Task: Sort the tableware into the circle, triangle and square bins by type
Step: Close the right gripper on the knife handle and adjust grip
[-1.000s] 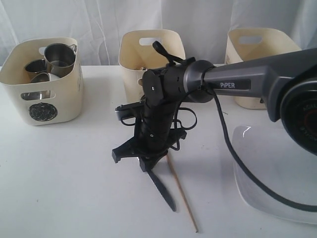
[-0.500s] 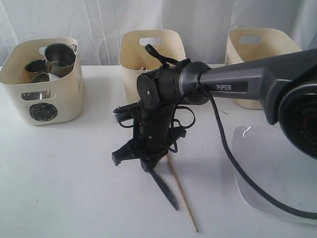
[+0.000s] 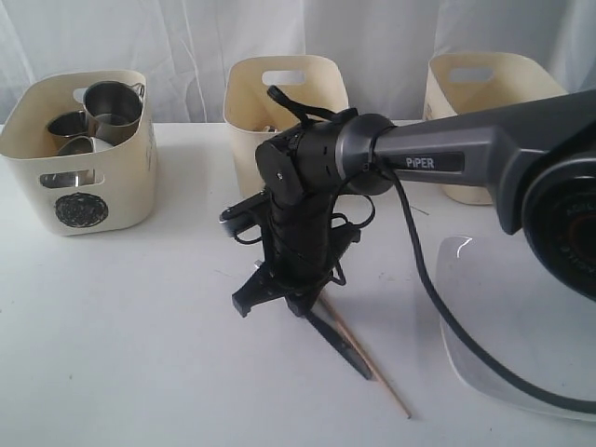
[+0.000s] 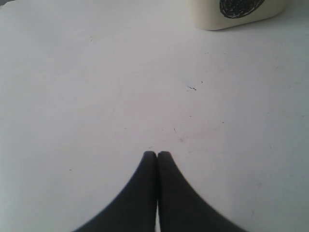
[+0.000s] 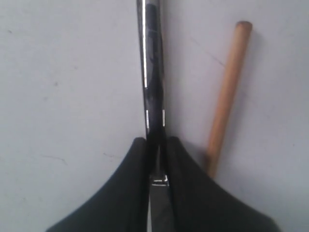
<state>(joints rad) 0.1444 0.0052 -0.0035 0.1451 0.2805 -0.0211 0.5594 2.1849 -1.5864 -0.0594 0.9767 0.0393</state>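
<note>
While right tool [image 5: 157,141] clamps knife [image 5: 153,72], chopstick [image 5: 229,82] beside

Exterior front-on; wrist cameras close above table [image 4: 96,72]

3 bins are set in a row at the back of the table [image 3: 140,354]. The circle bin [image 3: 102,200] is placed at left, w/ mugs [image 3: 112,107] stood inside. A 2nd bin [image 3: 247,102] is set mid-row, partly hidden behind the right arm [image 3: 438,158], and a 3rd bin [image 3: 466,88] at right. The plate [image 3: 484,326] is laid front-right. Centre-front, the knife [image 3: 345,349] is pinched in the right gripper [image 5: 157,142]. A chopstick [image 3: 386,391] is laid just beside it, on its right.
</note>
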